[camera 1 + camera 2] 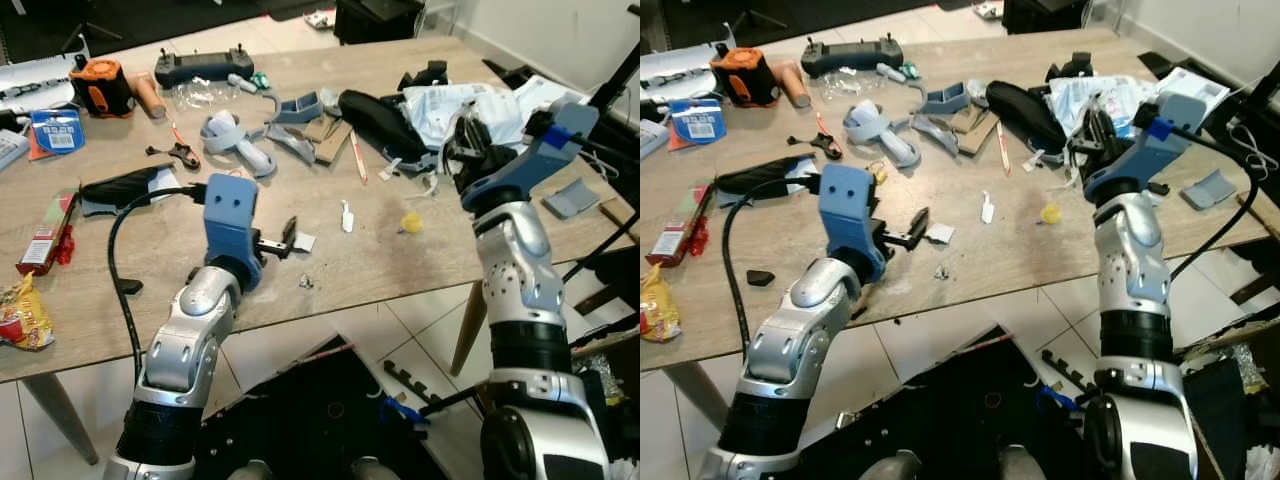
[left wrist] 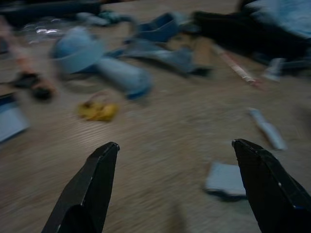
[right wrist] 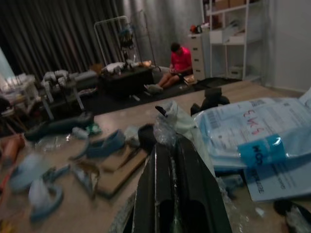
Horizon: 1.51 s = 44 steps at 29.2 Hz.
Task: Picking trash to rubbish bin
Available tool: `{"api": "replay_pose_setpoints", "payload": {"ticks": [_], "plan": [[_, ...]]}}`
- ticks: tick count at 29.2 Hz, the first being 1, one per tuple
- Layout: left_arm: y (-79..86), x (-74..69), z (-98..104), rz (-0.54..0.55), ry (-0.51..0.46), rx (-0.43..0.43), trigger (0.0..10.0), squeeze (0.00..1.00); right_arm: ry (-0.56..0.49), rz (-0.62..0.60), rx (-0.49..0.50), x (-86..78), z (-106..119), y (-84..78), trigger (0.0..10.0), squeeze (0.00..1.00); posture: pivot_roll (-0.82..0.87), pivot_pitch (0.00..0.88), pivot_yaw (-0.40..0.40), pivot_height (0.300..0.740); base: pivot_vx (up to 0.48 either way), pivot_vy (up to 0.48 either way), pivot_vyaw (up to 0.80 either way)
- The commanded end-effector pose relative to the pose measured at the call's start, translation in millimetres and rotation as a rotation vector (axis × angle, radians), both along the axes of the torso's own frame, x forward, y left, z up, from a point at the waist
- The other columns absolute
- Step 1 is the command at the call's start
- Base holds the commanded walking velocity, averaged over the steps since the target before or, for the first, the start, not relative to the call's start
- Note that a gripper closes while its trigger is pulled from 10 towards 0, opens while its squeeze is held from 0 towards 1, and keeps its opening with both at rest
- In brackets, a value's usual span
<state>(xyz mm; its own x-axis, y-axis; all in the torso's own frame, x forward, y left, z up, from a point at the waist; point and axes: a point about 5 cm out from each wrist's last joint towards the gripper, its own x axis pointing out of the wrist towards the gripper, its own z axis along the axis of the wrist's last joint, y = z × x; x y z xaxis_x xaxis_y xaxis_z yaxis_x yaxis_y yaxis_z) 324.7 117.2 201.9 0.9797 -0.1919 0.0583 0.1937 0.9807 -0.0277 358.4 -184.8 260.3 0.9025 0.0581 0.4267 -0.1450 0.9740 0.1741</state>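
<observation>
Litter is strewn over the wooden table [image 1: 150,300]. My left gripper [image 1: 282,240] hovers low over the near part with its fingers [image 2: 97,179] open. A small white paper scrap [image 1: 304,241] lies on the wood just past the tips, also seen as a pale scrap [image 2: 226,178] beside one finger. My right gripper [image 1: 463,138] is raised at the right side by a white mailing bag [image 1: 470,105]. Its fingers [image 3: 167,170] are shut on crumpled clear plastic [image 3: 167,127].
A yellow crumb [image 1: 411,222], a white sliver [image 1: 346,216] and a grey bit [image 1: 306,282] lie mid-table. Blue plastic parts [image 1: 240,140], cardboard [image 1: 328,135] and a black pouch [image 1: 375,120] lie farther back. Snack packets [image 1: 25,315] sit at the left edge. A person [image 3: 181,60] sits far off.
</observation>
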Motion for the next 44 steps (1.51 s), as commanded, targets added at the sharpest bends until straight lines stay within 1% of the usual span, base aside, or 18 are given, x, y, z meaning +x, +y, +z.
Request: {"api": "replay_pose_setpoints", "payload": {"ticks": [1,2,3,5,9,11,16,20,26,27,29,31,34,37,44], "plan": [[1.8,0.3,-8.6,0.032,0.043,0.009,10.0,0.00,0.008,-0.008,-0.058,-5.7,-4.3,7.0,10.0,0.00,0.02,0.104,0.010,0.740,0.000,0.000,0.00],[0.2,-0.4,-9.5,0.031,0.040,0.021,10.0,0.00,0.012,-0.010,-0.079,-9.3,-8.6,11.8,10.0,0.00,0.02,0.102,0.015,0.740,0.000,0.000,0.00],[0.2,-0.4,-9.5,0.031,0.040,0.021,10.0,0.00,0.012,-0.010,-0.079,-9.3,-8.6,11.8,10.0,0.00,0.02,0.102,0.015,0.740,0.000,0.000,0.00],[-8.1,-1.1,-9.9,-0.005,0.042,0.012,10.0,0.00,0.029,-0.012,-0.122,-15.9,-17.1,19.2,10.0,0.00,0.00,0.101,0.018,0.740,0.000,0.000,0.00],[-10.7,-0.3,-10.0,-0.015,0.047,0.006,10.0,0.00,0.037,-0.014,-0.129,-18.5,-19.3,21.8,10.0,0.00,0.00,0.103,0.017,0.740,0.000,0.000,0.00],[-16.3,3.4,-7.4,-0.014,0.033,0.018,10.0,0.00,0.069,-0.028,-0.130,-23.7,-28.1,23.4,10.0,0.00,0.01,0.102,0.009,0.740,0.000,0.000,0.00],[-18.6,4.3,-6.5,-0.008,0.029,0.018,10.0,0.00,0.094,-0.029,-0.127,-24.7,-33.6,22.7,10.0,0.00,0.01,0.102,0.009,0.740,0.000,0.000,0.00],[-23.9,5.3,-4.1,-0.016,0.020,0.014,10.0,0.00,0.135,-0.054,-0.127,-26.1,-39.4,21.3,10.0,0.00,0.01,0.110,0.005,0.740,0.000,0.000,-0.67],[-30.5,6.6,-3.7,-0.033,0.015,0.024,10.0,0.00,0.150,-0.078,-0.133,-27.8,-41.6,17.8,10.0,0.00,0.00,0.103,0.011,0.740,0.000,0.000,-0.80],[-34.7,6.9,-3.2,-0.058,0.008,0.018,10.0,0.00,0.163,-0.100,-0.125,-29.7,-42.8,15.8,10.0,0.00,0.00,0.102,0.007,0.740,0.000,0.000,-0.80],[-35.3,7.8,-5.2,-0.059,0.013,0.025,10.0,0.00,0.184,-0.120,-0.101,-30.5,-45.7,13.8,10.0,0.00,0.00,0.097,0.002,0.740,0.000,0.000,-0.80],[-34.4,8.2,-5.5,-0.056,0.020,0.013,10.0,0.00,0.202,-0.133,-0.089,-30.3,-48.4,12.3,10.0,0.00,-0.01,0.093,-0.004,0.740,0.000,0.000,-0.80],[-33.6,8.0,-5.7,-0.058,0.022,0.006,10.0,0.00,0.211,-0.137,-0.090,-30.1,-48.9,12.1,10.0,0.00,-0.01,0.093,-0.004,0.740,0.000,0.000,-0.80],[-33.0,6.7,-8.2,-0.063,0.021,0.014,10.0,0.00,0.219,-0.135,-0.097,-29.4,-48.1,12.3,10.0,0.00,-0.01,0.092,-0.028,0.740,0.000,0.000,-0.80],[-32.0,5.7,-8.1,-0.060,0.017,0.015,10.0,0.00,0.232,-0.130,-0.103,-25.5,-47.6,12.1,10.0,0.00,0.00,0.088,-0.040,0.740,0.000,0.000,-0.80]]}}
